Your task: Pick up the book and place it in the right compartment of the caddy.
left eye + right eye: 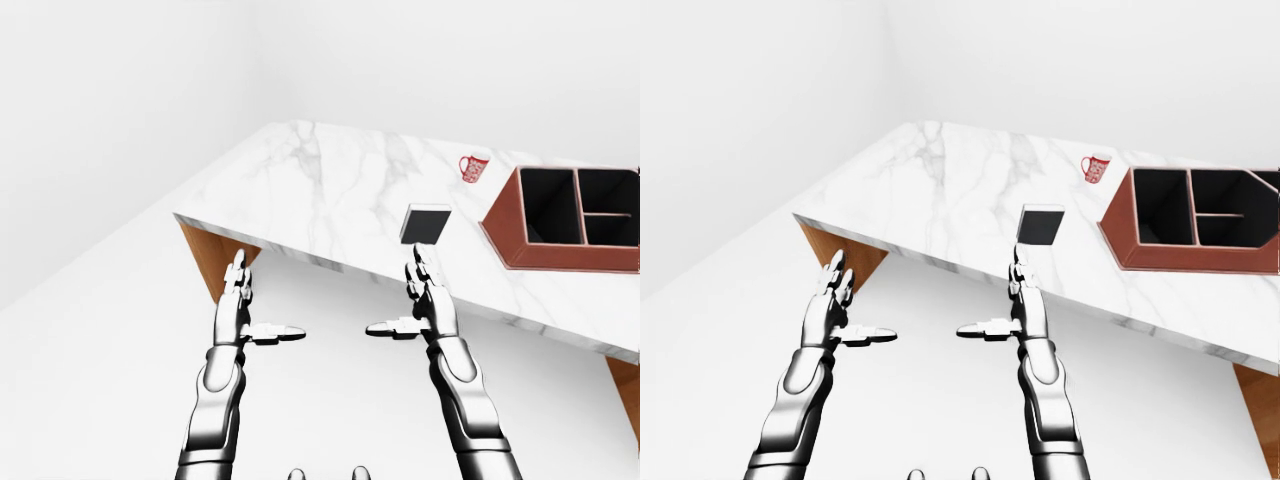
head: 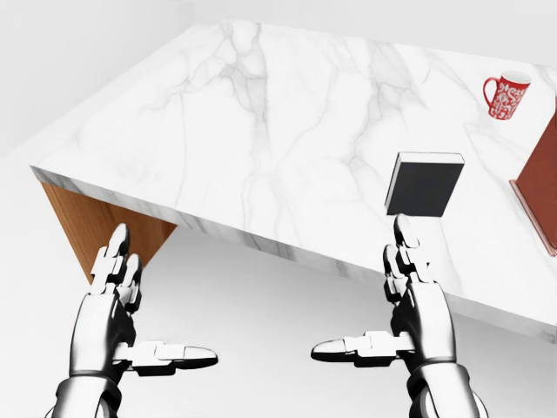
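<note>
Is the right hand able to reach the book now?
Probably not. The right hand is open and short of the table edge, the book lies well beyond its fingertips, and nothing stands between them.
</note>
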